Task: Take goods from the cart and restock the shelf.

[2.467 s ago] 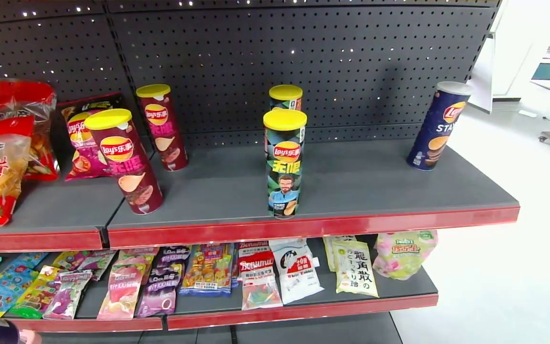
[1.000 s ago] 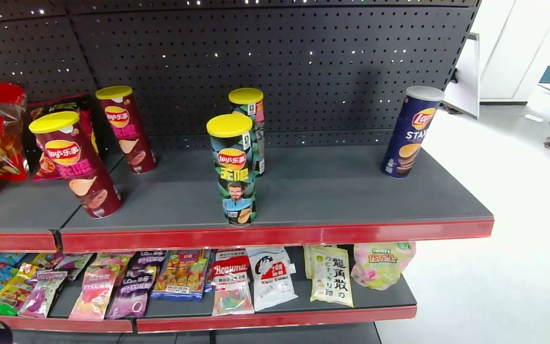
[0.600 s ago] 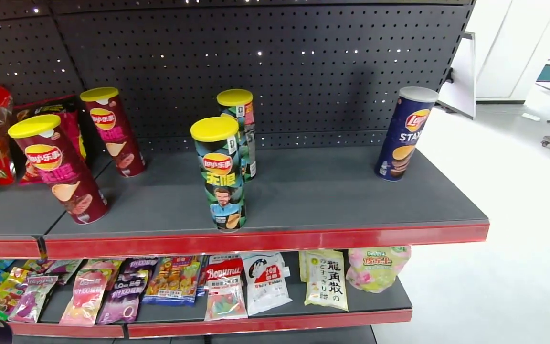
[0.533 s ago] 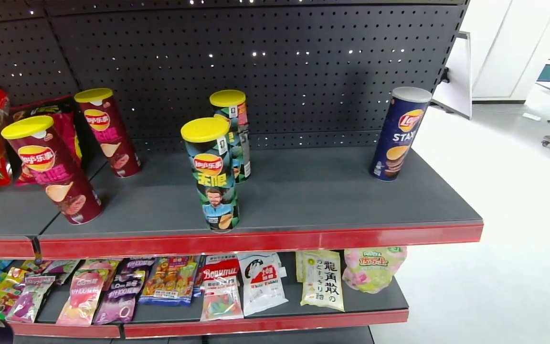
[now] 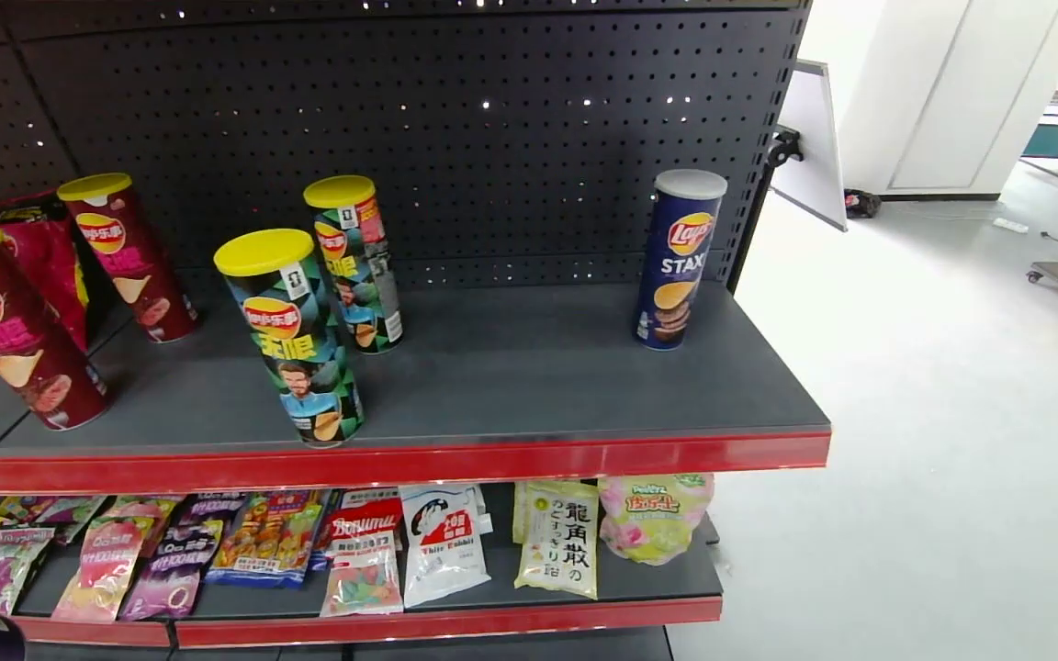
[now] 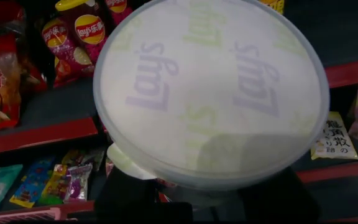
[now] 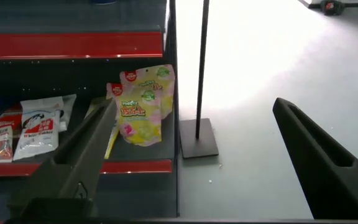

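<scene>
Grey metal shelf (image 5: 538, 386), red along its front edge and backed by a perforated panel (image 5: 400, 110), carries upright crisp tubes; bare deck lies between the front green tube (image 5: 295, 340) and the blue tube (image 5: 676, 262) near the right end. The chip can (image 6: 185, 168) to be stocked is in front of the shelf, held end-on to the left wrist camera, so that its translucent plastic lid (image 6: 210, 93) covers most of its body. The left tool (image 6: 204, 202) appears clamped on the can's wall below the lid, with dark fingers on either side. The right tool (image 7: 194, 106) is spread wide and empty, low beside the lower shelf's sweet bags (image 7: 145, 102). By judgement the can is light, its cardboard wall stiff but dentable, its printed skin smooth and liable to slip, and its contents brittle. Hold is best taken on the wall at mid-height with moderate squeeze, never on the lid, which flexes and may pop off. Being tall and narrow, it should tip easily when set down.
</scene>
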You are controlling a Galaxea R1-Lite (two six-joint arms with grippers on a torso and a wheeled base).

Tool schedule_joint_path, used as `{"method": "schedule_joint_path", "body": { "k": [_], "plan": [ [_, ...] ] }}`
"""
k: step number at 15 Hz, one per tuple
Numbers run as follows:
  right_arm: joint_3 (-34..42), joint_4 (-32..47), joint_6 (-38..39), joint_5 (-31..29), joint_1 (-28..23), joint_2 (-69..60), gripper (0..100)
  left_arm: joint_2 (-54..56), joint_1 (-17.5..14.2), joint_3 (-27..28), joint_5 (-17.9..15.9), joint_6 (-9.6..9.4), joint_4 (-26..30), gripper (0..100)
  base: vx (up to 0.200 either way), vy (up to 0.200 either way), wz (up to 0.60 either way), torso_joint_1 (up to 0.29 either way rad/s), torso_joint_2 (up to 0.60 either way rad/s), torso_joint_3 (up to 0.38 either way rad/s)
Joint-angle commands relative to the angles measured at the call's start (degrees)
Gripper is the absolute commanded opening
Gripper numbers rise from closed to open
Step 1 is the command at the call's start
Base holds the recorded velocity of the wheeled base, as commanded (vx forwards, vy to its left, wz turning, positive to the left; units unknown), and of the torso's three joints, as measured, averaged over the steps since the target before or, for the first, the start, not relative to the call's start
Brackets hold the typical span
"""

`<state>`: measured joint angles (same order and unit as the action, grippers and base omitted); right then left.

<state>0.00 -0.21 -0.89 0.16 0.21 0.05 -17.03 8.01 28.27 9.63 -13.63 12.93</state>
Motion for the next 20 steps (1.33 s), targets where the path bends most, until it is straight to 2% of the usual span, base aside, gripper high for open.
{"method": "schedule_joint_path", "body": {
  "k": [1, 6, 9, 10, 12, 13, 14, 15, 16, 19, 20],
  "plan": [
    [0.0, 0.0, 0.0, 0.0, 0.0, 0.0, 100, 0.2, 0.0, -0.1, 0.0, -0.26, 0.1, 0, 0.000, 0.000, 0.00, 0.000, 0.00, 0.000],
    [0.0, 0.0, 0.1, -0.1, 0.0, 0.0, 100, 0.3, 0.0, -0.2, -0.2, -0.78, 0.1, 0, 0.000, 0.000, 0.00, 0.000, 0.00, 0.000],
    [0.0, 0.0, 0.1, -0.1, 0.0, 0.0, 100, -0.1, 0.2, -0.4, -1.7, -0.61, 0.2, 0, 0.000, 0.000, 0.00, 0.000, 0.00, 0.000],
    [0.0, 0.0, 0.1, -0.1, 0.0, 0.0, 100, -0.4, 0.3, -0.4, -3.3, 0.27, 0.1, 0, 0.000, 0.000, 0.00, 0.000, 0.00, 0.000],
    [0.0, 0.0, 0.1, 0.0, 0.0, 0.0, 100, -0.8, 0.4, -0.1, -5.3, 5.28, 0.1, 0, 0.000, 0.000, 0.00, 0.000, 0.00, 0.000],
    [0.0, 0.0, 0.1, 0.0, 0.0, 0.0, 100, -1.7, 0.4, 0.2, -7.3, 10.20, -0.1, 0, 0.000, 0.000, 0.00, 0.000, 0.00, 0.000],
    [0.0, 0.0, 0.1, 0.1, 0.1, 0.0, 100, -2.5, 0.4, 0.3, -9.1, 14.07, -0.2, 0, 0.000, 0.000, 0.00, 0.000, 0.00, 0.000],
    [0.0, 0.0, 0.0, 0.2, 0.0, 0.0, 100, -2.9, 0.4, 0.2, -10.8, 16.00, -0.2, 0, 0.000, 0.000, 0.00, 0.000, 0.00, 0.000],
    [0.0, 0.0, 0.1, 0.2, 0.0, 0.0, 100, -3.4, 0.4, -0.1, -12.4, 16.18, -0.2, 0, 0.000, 0.000, 0.00, 0.000, 0.00, 0.000],
    [0.0, 0.0, 0.0, 0.3, 0.0, 0.0, 100, -7.4, 0.4, -0.7, -22.1, 16.27, -0.3, 0, 0.000, 0.000, 0.00, 0.000, 0.00, 0.000],
    [0.0, 0.0, -0.1, 0.3, 0.1, 0.0, 100, -9.2, 0.4, -0.4, -23.8, 16.18, -0.5, 0, 0.000, 0.000, 0.00, 0.000, 0.00, 0.000]
  ]
}}
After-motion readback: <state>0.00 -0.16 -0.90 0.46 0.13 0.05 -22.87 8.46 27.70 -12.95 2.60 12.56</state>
